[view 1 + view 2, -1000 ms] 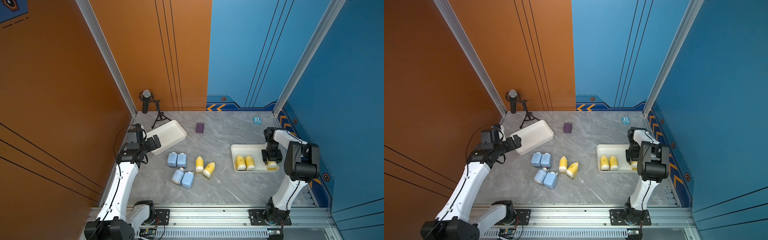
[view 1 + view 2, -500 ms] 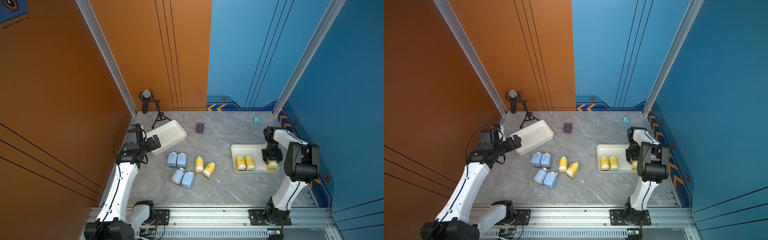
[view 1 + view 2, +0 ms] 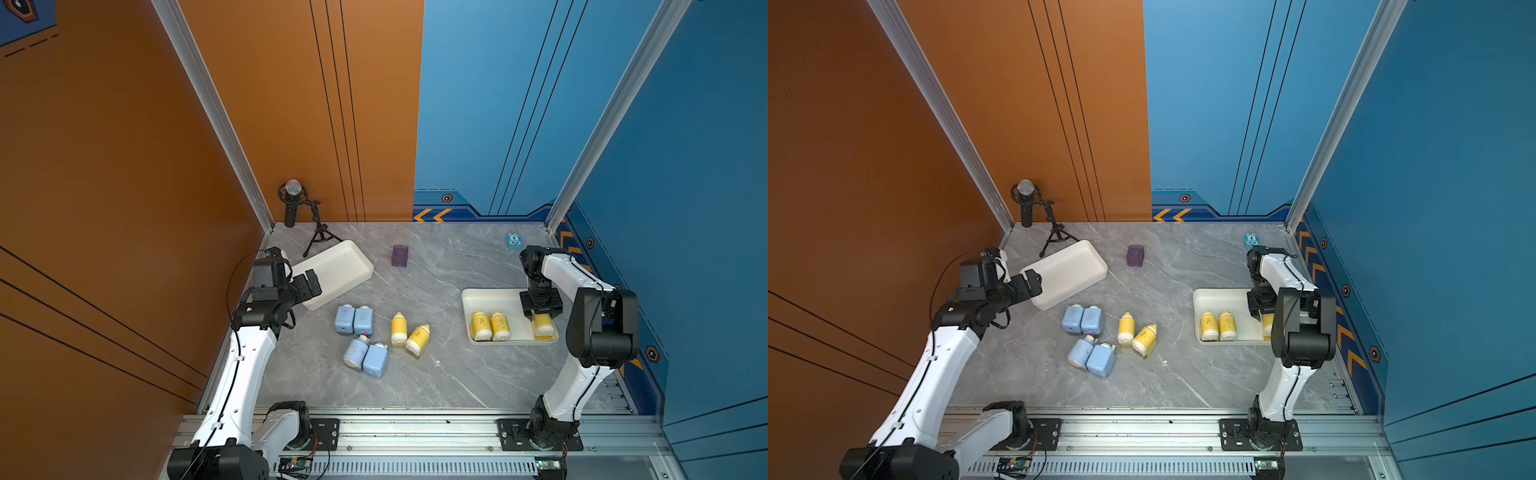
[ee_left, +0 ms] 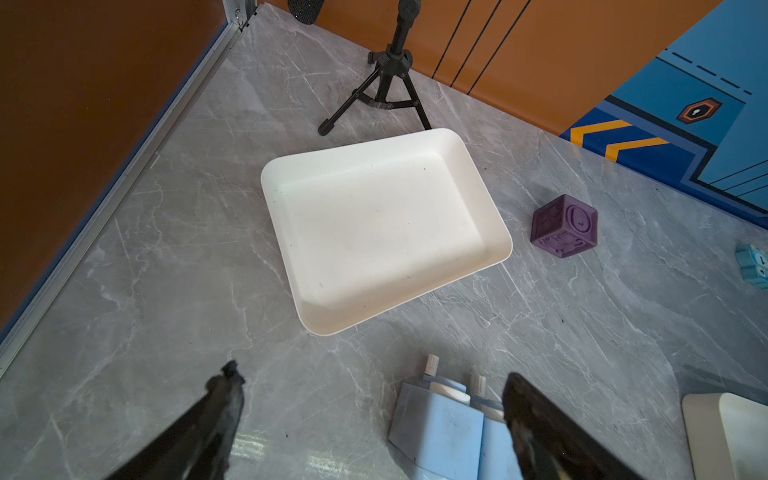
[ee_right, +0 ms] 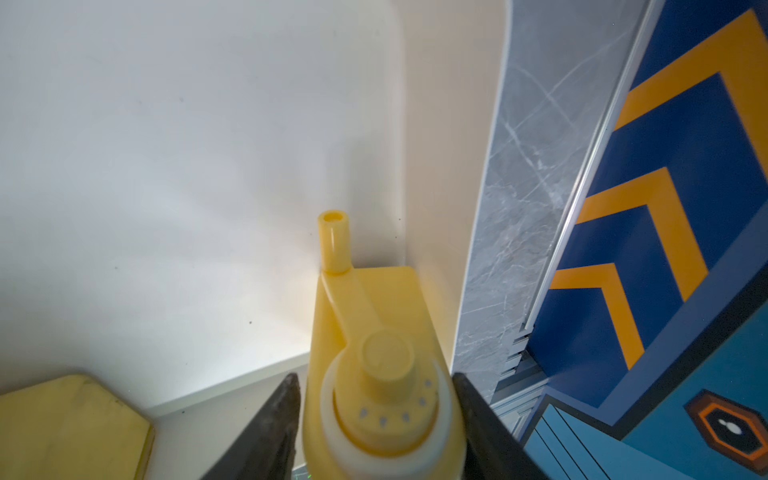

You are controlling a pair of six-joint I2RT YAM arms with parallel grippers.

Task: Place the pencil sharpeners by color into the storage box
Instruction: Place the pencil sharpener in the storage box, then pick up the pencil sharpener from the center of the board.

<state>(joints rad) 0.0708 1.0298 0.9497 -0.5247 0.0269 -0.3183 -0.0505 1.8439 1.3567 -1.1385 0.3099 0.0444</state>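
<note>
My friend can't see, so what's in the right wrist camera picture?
The right gripper holds a yellow pencil sharpener in the corner of a white tray. Another yellow sharpener peeks in at the edge, and a blue wall with orange arrows is nearby.

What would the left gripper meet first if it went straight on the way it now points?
Most likely the empty white tray: the open left gripper points toward the tray corner nearest it, though its height above the rim is unclear.

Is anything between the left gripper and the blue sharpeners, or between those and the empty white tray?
Nothing visible does. The open left gripper hangs near the blue sharpeners, and only bare tabletop separates them from the empty tray.
</note>
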